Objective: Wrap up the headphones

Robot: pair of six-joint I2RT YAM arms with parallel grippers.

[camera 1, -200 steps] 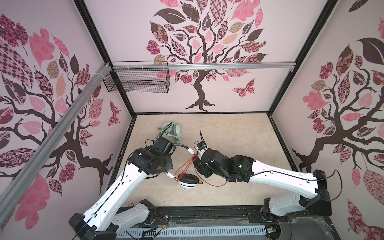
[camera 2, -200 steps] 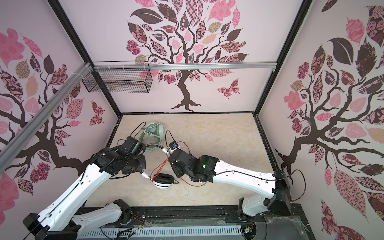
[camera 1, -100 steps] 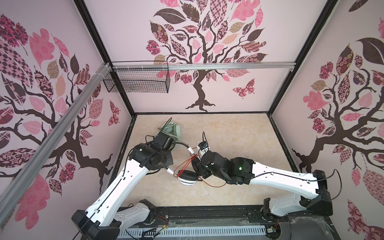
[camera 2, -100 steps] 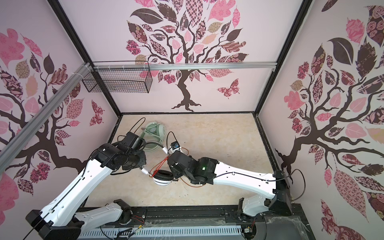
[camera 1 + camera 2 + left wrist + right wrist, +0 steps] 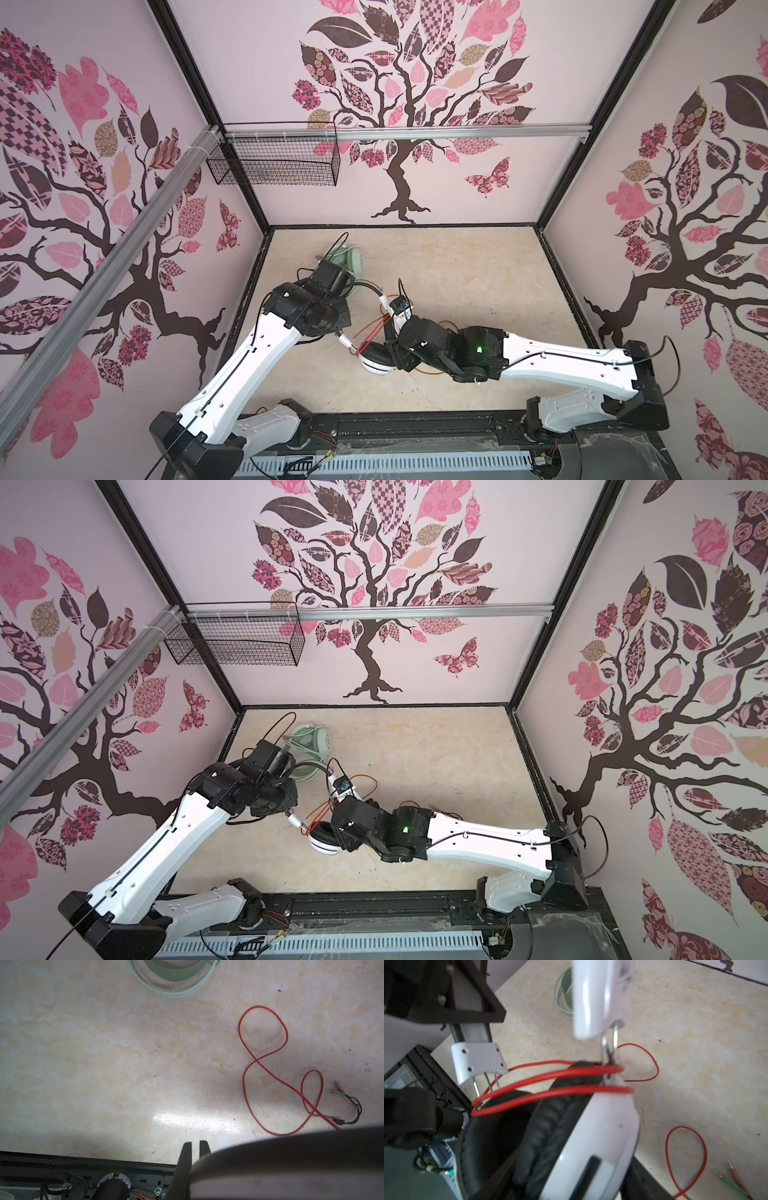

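The white-and-black headphones [image 5: 376,363] hang between my two grippers at the front middle of the table. Orange-red cable [image 5: 550,1093] runs in three turns across the wire stems above the ear cups. The rest of the cable [image 5: 264,1043] lies loose on the table, ending in two plugs [image 5: 340,1089]. My left gripper [image 5: 195,1144] is shut on the thin black headband [image 5: 368,286]. My right gripper [image 5: 390,357] has its jaws on either side of the ear cups [image 5: 591,1136]. Blur hides whether they press. The mint-green headphones [image 5: 349,259] lie behind the left wrist.
A black wire basket [image 5: 274,162] hangs on the back wall at the left. Along the table's front edge runs a black rail [image 5: 415,428]. Beige tabletop [image 5: 457,266] stretches to the right and back, with patterned walls on three sides.
My left wrist has drawn back a little toward the mint-green pair, taking the headband with it. The right jaws have widened around the ear cups, which stay about where they were.
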